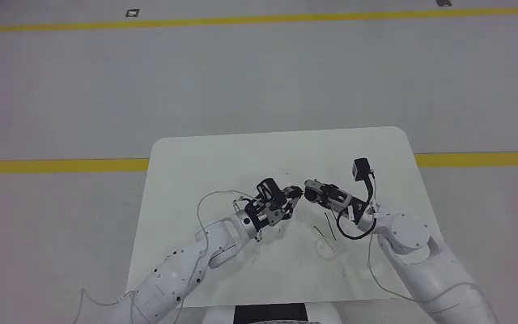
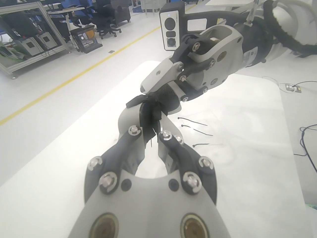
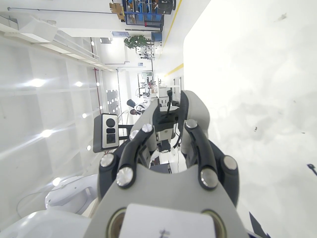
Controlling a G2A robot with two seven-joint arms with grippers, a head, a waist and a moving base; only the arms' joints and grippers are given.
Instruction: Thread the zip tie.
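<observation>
1. Left wrist view: the zip tie point(image 2: 135, 102) is in the air above the middle of the table point(image 2: 62, 154), not resting on it, at the place where the two grippers meet.
2. The left gripper point(image 2: 148, 122) has its fingers point(image 2: 128, 125) closed almost fully on the black strip. I judge that this grip holds the tie steady, so that one end can be guided into the head.
3. The right gripper point(image 2: 153, 92) stands tip to tip with the left one, right at the same tie. I cannot tell whether it is closed on the tie.
4. I judge this step to be the threading itself. From these views I cannot see whether the tail is in the head.
5. Three spare zip ties point(image 2: 195, 130) lie flat on the table, on the right arm's side, near the work but apart from it. I think they are kept there for later turns.
</observation>
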